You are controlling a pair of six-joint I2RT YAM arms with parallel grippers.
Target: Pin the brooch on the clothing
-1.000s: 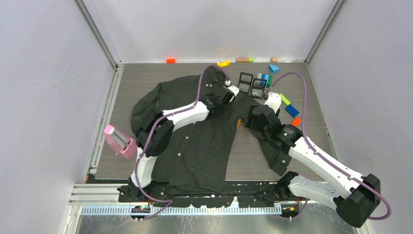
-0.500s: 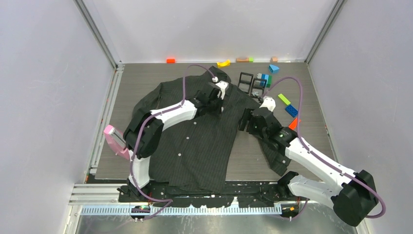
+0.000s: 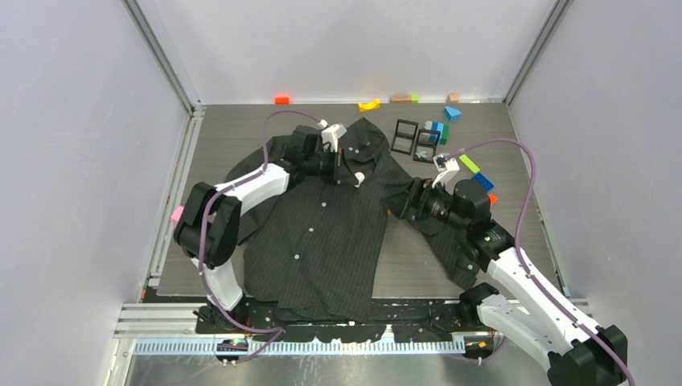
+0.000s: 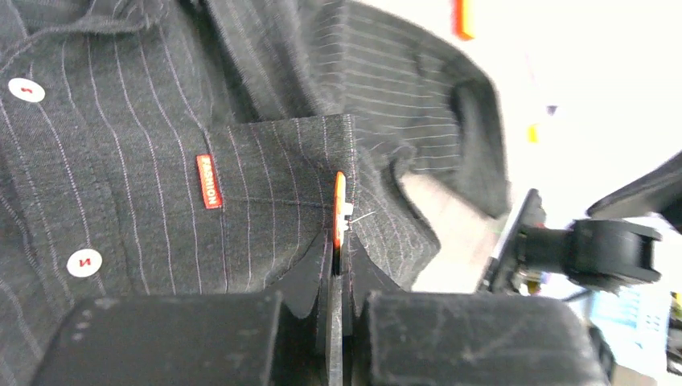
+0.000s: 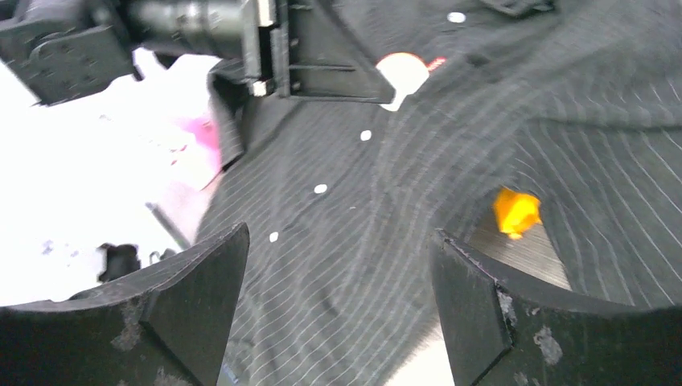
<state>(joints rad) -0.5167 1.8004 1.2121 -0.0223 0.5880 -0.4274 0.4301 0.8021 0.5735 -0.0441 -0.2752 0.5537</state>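
Observation:
The clothing, a dark pinstriped shirt (image 3: 322, 233), lies spread on the table with its collar at the back. In the left wrist view its chest pocket (image 4: 273, 201) shows a small red tag (image 4: 208, 181) and white buttons. My left gripper (image 3: 354, 174) (image 4: 339, 253) is shut on the brooch (image 4: 339, 207), a thin orange disc seen edge on, with its wire pin against the pocket's edge. The right wrist view shows the brooch as a pale disc (image 5: 402, 72). My right gripper (image 3: 400, 207) (image 5: 338, 241) is open and empty, well above the shirt near its right armpit.
A small orange-yellow piece (image 5: 515, 211) lies on the table between shirt body and sleeve. Black frames (image 3: 406, 133) and coloured blocks (image 3: 438, 129) stand at the back right. A pink object (image 3: 177, 215) sits at the left edge behind the left arm.
My left gripper has risen a little but hardly moved across the table. My right arm has drawn in, and its gripper has shifted a little left over the shirt.

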